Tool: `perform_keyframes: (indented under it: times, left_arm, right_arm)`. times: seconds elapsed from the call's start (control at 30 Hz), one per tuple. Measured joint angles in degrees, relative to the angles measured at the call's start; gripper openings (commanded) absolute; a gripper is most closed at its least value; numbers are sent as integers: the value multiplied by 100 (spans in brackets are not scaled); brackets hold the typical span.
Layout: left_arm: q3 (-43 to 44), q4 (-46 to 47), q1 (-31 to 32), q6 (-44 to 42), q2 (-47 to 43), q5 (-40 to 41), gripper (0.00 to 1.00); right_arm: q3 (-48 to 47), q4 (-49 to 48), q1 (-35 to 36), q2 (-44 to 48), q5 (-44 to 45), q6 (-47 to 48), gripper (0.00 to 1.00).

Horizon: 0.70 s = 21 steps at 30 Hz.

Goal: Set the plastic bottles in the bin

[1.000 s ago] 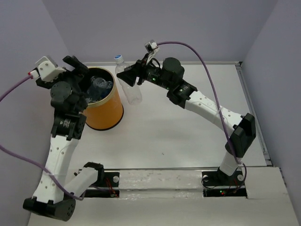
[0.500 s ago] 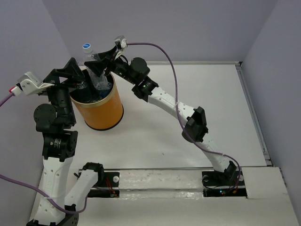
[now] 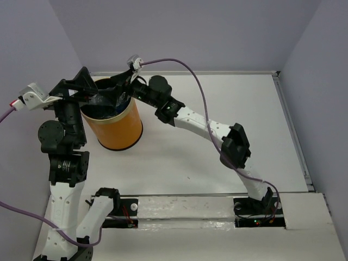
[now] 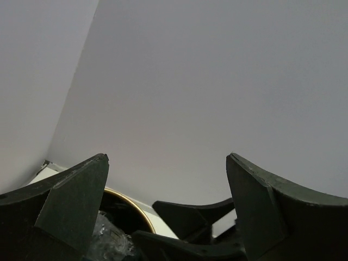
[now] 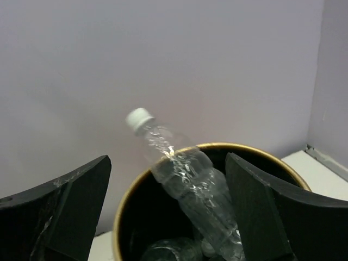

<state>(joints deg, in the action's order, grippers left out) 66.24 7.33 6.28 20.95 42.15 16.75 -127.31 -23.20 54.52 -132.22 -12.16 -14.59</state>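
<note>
Left wrist view gives you the left gripper (image 4: 167,157) with its jaws spread wide and nothing between them but the pale wall (image 4: 190,81). Low in that gap you see a curve of the bin (image 4: 132,205) rim, a crumpled clear bottle (image 4: 109,239) glinting inside it, and just right of that the dark shape of the right gripper (image 4: 145,220). From the top external camera you find the left gripper at the bin's left rim, on the end of the left arm (image 3: 64,163) that rises from the near left corner. The bin stands upright on the white table (image 3: 217,157) at the far left, orange side toward you, its black inside holding clear plastic bottles (image 3: 106,100). Over its mouth hangs the right gripper, and the right wrist view shows you its jaws equally wide apart, gripping nothing. Beyond them one white-capped bottle (image 5: 185,179) leans in the bin, clear of the gripper, cap end up and to the left above the rim, lower end down in the black inside; another bottle (image 5: 168,250) lies beneath it at the bottom. You cannot tell from this view whether the leaning bottle is resting or in mid-air. Farther right, the right arm (image 3: 206,122) stretches across the table from its base at the near right edge, a purple cable (image 3: 190,70) looping above it.
</note>
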Motion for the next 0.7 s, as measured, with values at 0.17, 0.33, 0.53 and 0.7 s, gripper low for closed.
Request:
perform_keyframes:
  times: [0.17,0.33,0.53,0.7]
  left_arm:
    - [0,-79,-2,15,-162,0,99]
    - [-2,-190,-2,118,-444,-142,99]
    - [-2,-481,-2,236,-542,-693,99]
    - [-111,-859,-2,256,-575,-1646,99]
  right_arm:
    - [1325,-468,35,1375,-39,-4,75]
    - [2841,-1082,33,2441,-31,-105,26]
    - [4365,-866,33,3185,-11,-109,0]
    - [5593,-271,31,4262,22,7,0]
